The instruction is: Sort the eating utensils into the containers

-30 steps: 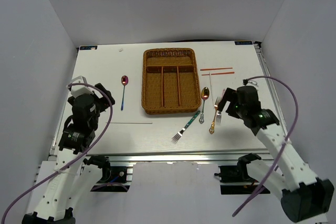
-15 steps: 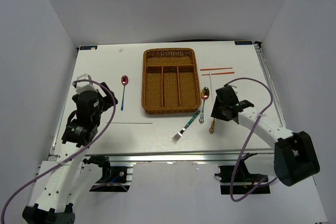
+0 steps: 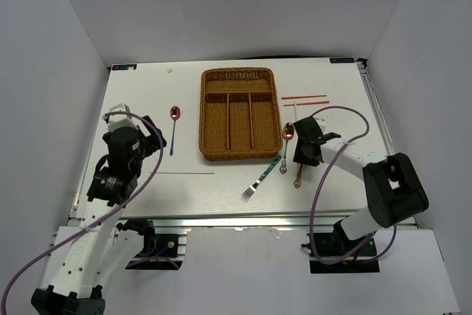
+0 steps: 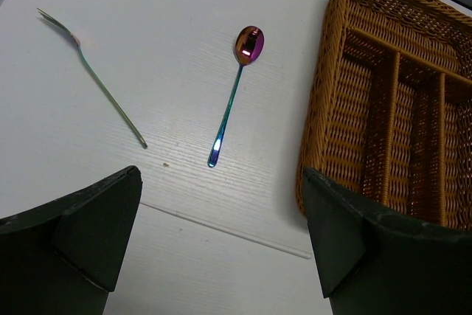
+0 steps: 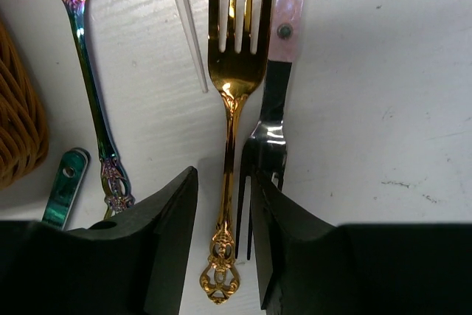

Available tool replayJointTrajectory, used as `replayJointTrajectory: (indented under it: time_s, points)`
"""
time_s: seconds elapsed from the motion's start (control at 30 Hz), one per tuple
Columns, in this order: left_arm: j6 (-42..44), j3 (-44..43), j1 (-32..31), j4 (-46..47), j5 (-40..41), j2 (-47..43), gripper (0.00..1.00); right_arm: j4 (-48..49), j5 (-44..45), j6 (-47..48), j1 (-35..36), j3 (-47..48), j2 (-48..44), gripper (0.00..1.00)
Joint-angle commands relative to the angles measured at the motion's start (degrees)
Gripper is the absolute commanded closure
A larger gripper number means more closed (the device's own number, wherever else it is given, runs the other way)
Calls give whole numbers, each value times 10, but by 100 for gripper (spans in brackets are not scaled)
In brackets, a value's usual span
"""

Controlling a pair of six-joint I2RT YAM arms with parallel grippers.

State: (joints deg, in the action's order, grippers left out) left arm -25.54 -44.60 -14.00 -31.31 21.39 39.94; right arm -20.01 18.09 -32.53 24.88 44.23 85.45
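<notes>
The right gripper (image 5: pixel 221 182) is spread, one finger on each side of the gold fork (image 5: pixel 234 71). The fork lies on the table (image 5: pixel 383 71) near the wicker tray (image 3: pixel 238 71). A pink-handled fork (image 5: pixel 284 27) lies right beside it, so a squeeze might catch both, or push one away.

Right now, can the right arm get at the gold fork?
Probably yes. The right gripper is open and straddles the handle of the gold fork, with nothing over it. A pink-handled fork lies close beside it and could be caught too.
</notes>
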Motion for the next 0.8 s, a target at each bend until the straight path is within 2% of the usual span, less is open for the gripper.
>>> replayJointTrajectory:
  time_s: [0.0,0.23,0.77]
  points:
    - [1,2,-3,1,-10,0,2,15,30,11,2,31,8,60]
    - [2,1,-4,2,-14,0,2,11,35,13,1,42,-12,61]
    - [4,2,-7,3,-20,1,2,5,34,11,-3,55,46,61]
